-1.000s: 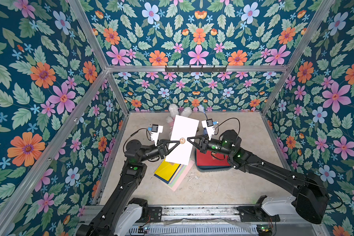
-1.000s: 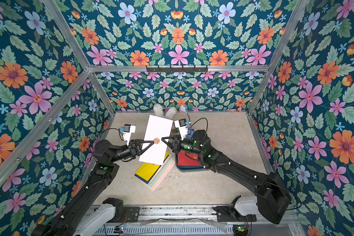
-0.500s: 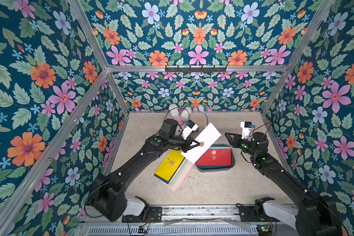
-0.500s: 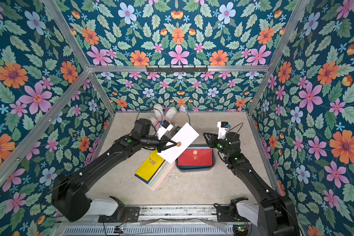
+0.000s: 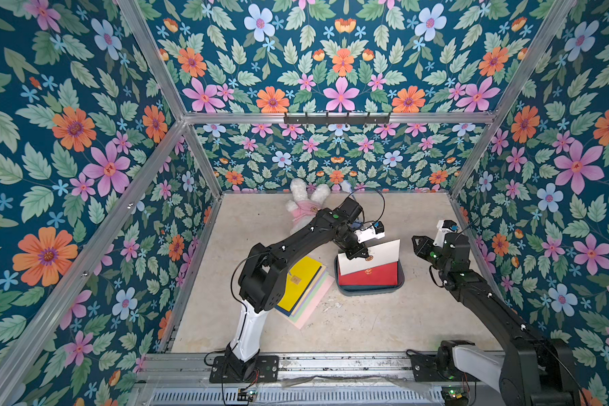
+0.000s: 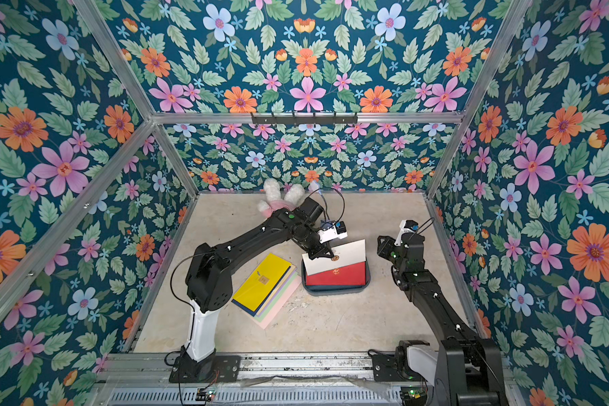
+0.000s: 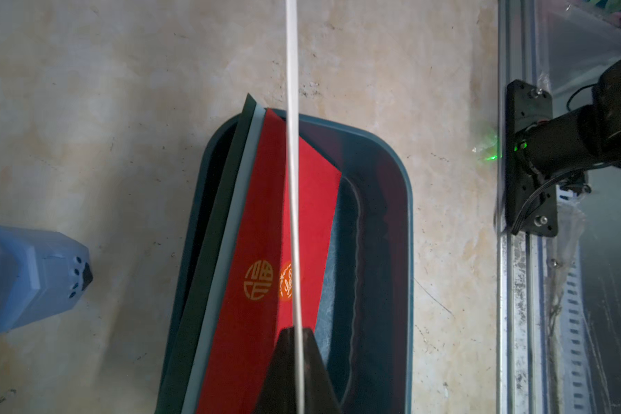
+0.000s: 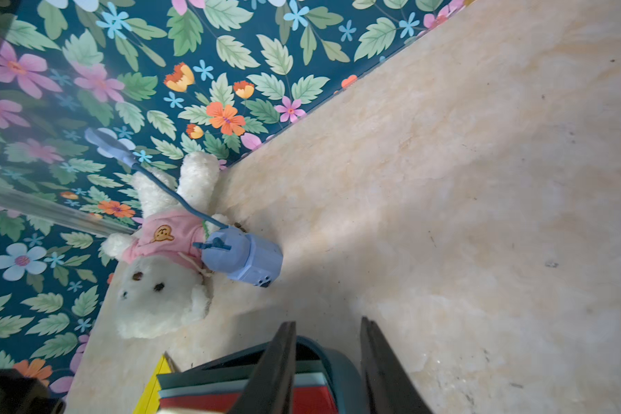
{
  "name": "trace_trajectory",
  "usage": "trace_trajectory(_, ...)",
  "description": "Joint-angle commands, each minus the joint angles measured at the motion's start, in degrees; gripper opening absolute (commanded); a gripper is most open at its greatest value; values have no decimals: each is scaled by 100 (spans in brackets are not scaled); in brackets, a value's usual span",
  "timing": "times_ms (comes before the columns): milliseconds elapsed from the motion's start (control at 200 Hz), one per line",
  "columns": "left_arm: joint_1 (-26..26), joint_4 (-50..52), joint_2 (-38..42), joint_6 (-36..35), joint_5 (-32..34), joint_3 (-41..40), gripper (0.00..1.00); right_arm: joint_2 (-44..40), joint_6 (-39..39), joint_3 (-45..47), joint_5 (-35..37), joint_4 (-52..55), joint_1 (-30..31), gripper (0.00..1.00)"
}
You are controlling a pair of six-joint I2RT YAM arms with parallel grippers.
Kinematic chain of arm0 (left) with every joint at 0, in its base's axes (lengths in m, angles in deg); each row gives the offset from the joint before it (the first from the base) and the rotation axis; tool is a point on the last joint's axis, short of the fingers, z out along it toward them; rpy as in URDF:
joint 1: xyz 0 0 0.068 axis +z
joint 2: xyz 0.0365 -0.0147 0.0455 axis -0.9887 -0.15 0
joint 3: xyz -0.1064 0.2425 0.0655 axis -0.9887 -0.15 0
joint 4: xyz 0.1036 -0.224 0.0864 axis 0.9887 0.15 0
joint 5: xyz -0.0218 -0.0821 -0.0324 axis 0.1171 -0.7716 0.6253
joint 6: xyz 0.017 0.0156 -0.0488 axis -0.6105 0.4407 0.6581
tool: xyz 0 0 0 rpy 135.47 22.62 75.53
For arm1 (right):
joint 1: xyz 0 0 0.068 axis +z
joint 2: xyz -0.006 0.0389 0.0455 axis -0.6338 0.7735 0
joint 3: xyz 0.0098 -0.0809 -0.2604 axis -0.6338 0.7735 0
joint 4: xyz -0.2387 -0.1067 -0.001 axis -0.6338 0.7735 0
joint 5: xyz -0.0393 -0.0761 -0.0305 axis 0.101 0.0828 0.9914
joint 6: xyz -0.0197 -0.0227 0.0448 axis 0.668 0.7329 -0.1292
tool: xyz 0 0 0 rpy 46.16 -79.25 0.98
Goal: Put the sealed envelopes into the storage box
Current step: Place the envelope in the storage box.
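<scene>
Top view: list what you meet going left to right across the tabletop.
yellow-topped envelope stack → storage box → right gripper. The plush rabbit and the held white envelope overlap these, so they are omitted.

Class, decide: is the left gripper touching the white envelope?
Touching. In the left wrist view, the left gripper is shut on the white envelope, seen edge-on.

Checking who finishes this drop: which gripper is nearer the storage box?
Left. The left gripper is over the storage box, fingers shut on the white envelope. The right gripper hangs open off to the box's right, apart from it.
</scene>
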Motion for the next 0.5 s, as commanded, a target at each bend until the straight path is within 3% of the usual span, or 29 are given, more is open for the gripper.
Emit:
trace_trajectory(0, -44, 289, -137, -391, 79, 51, 0, 15, 38, -34, 159, 38, -7, 35)
trace_trajectory(300, -62, 187, -317, -379, 148, -113, 0, 85, 3, -57, 89, 33, -8, 35)
trace_trajectory(495, -71, 53, -276, -246, 374, -174, 22, 162, -26, -82, 39, 53, -2, 35)
